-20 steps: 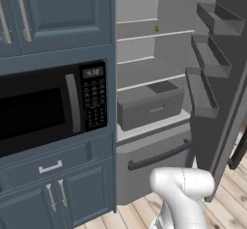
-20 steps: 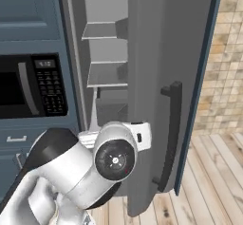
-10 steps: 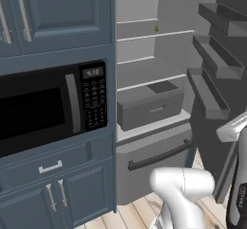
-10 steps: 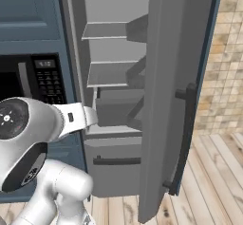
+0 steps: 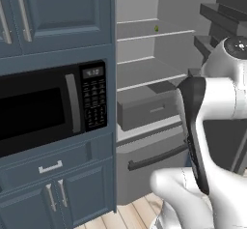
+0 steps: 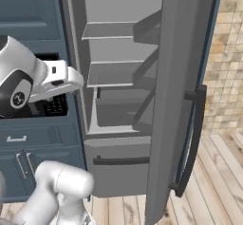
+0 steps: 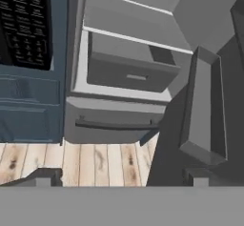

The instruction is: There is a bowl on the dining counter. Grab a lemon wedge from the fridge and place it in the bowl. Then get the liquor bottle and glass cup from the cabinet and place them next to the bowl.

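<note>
A wood-plank floor [image 7: 95, 160] meets the open fridge [image 5: 149, 78]; the lemon wedge [image 5: 156, 28] sits on an upper shelf [image 5: 144, 32]. The fingers [image 7: 119, 178] stand wide apart, holding nothing, facing the fridge drawer [image 7: 128, 67].

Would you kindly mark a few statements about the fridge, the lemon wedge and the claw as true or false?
1. The tall grey fridge stands with its door open. True.
2. The tiny yellow-green lemon wedge lies inside the grey drawer. False: it sits on an upper shelf, above the drawer.
3. The claw is open and holds nothing. True.
4. The black microwave stands to the right of the fridge in the left base view. False: it is to the fridge's left.
5. The floor is wooden planks. True.
</note>
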{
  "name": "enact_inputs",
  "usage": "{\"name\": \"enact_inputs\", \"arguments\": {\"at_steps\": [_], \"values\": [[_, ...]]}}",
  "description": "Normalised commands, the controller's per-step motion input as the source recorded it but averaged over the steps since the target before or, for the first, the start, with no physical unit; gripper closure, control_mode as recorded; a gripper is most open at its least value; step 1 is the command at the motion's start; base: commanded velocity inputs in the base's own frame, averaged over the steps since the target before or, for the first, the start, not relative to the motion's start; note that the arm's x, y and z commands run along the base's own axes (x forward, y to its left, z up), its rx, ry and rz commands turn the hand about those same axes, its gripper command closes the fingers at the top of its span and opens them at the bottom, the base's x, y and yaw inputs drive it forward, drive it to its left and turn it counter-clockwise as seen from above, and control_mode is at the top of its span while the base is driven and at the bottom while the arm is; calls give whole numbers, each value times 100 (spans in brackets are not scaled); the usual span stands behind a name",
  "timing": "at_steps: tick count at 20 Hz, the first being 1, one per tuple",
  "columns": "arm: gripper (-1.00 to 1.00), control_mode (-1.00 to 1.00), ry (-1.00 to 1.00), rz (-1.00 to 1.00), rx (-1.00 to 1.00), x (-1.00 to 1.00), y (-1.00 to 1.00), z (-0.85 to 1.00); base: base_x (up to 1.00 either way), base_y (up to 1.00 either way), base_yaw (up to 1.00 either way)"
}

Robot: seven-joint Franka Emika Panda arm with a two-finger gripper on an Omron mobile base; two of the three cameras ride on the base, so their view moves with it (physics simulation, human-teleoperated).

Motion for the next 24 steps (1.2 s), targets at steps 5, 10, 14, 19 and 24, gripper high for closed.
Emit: {"name": "enact_inputs", "arguments": {"at_steps": [5, 10, 14, 19, 24], "values": [[-100, -100, 2, -11, -7, 100, -8, 4, 0, 0, 0], [-100, -100, 3, -2, -4, 96, -25, -1, 0, 0, 0], [-100, -100, 6, -1, -3, 90, -34, -13, 0, 0, 0], [-100, -100, 9, -5, -6, 86, -53, -16, 0, 0, 0], [-100, -100, 14, -8, -5, 83, -55, -18, 0, 0, 0]]}}
